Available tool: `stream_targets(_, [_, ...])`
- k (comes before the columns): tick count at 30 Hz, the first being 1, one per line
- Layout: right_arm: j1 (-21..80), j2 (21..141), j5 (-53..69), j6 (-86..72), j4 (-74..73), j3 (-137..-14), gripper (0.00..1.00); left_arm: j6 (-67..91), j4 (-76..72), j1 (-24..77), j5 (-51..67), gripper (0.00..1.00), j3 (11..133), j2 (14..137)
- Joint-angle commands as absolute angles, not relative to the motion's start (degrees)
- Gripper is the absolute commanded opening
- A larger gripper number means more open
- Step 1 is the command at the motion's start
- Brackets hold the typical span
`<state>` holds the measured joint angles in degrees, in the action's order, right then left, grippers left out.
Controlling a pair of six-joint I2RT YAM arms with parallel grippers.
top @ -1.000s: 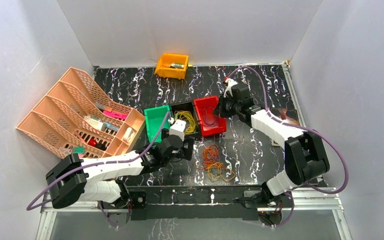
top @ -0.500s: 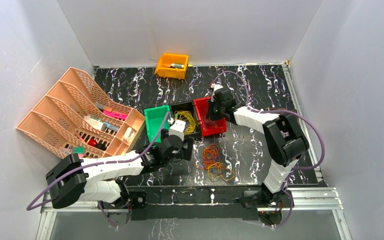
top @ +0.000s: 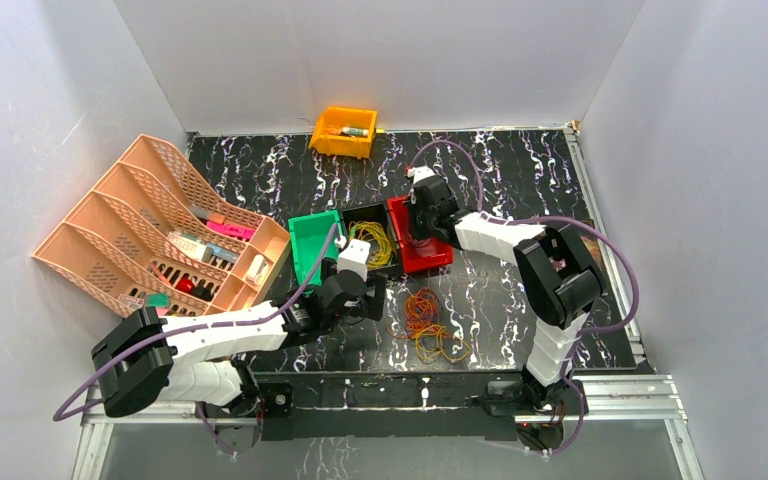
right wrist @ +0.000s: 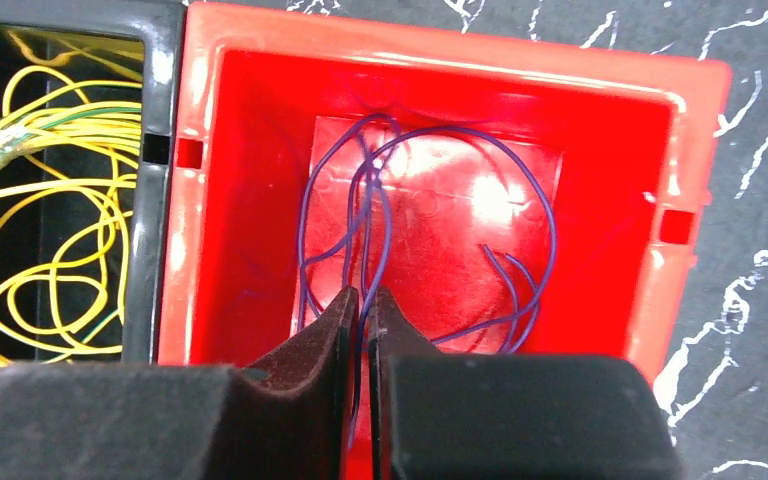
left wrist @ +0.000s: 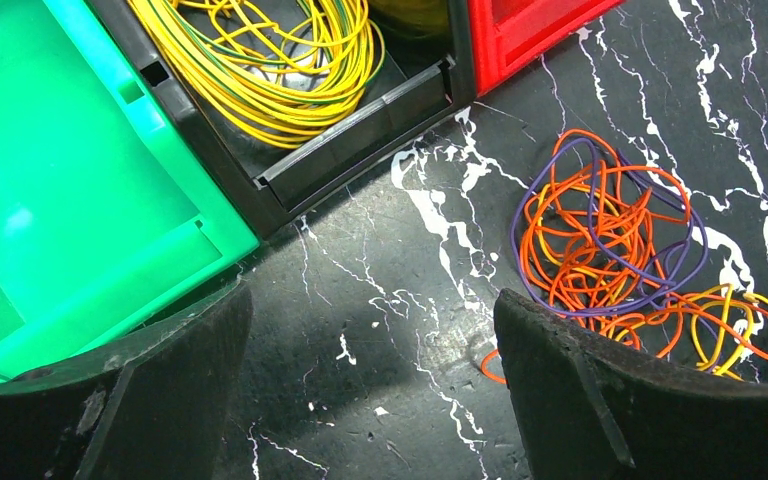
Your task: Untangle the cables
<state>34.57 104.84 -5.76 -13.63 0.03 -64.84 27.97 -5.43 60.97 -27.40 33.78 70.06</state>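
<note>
Looking down from above, the left gripper [top: 368, 300] hovers low over the dark marbled table [top: 520, 170], just in front of three small bins set side by side: green bin [top: 310, 240], black bin [top: 365, 212], red bin [top: 432, 256]. A yellow cable [top: 375, 245] lies coiled in the black bin. The loose tangle [top: 426, 326] of orange, purple and yellow loops sits on the table, near the left gripper and in front of the red bin. The right gripper [top: 416, 222] reaches down into the red bin. At the back stands an orange bin [top: 345, 135], and on the left a peach organizer [top: 140, 220]; any labels on their contents are too small to read.

Over to the left wrist camera: the two black fingers [left wrist: 180, 380] stand spread wide apart, holding nothing, with bare table between them. The tangle lies just beyond the right-hand finger, and the green and black bins fill the upper left.

Now the right wrist camera: the fingers are pressed almost together, and a strand of the purple cable [right wrist: 372, 200] runs down between them, pinched. The rest of that cable loops across the floor of the red bin, with the yellow cable beside it in the black bin. No writing shows on either bin.
</note>
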Motion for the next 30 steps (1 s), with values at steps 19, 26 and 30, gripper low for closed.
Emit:
stream_targets(19, [34.5, 84.9, -11.6, -11.5, -6.1, -63.3, 0.37, 26.5, -3.2, 61.1, -26.7, 0.98, 38.3, 70.4])
stream_targets(26, [34.4, 74.3, -9.0, -15.1, -10.9, -57.1, 0.37, 24.6, -6.6, 61.1, -19.5, 0.97, 38.5, 70.7])
stream_targets(30, [34.4, 67.3, -4.6, -18.8, -13.1, -50.3, 0.37, 23.4, -8.9, 61.1, -14.9, 0.91, 39.2, 73.3])
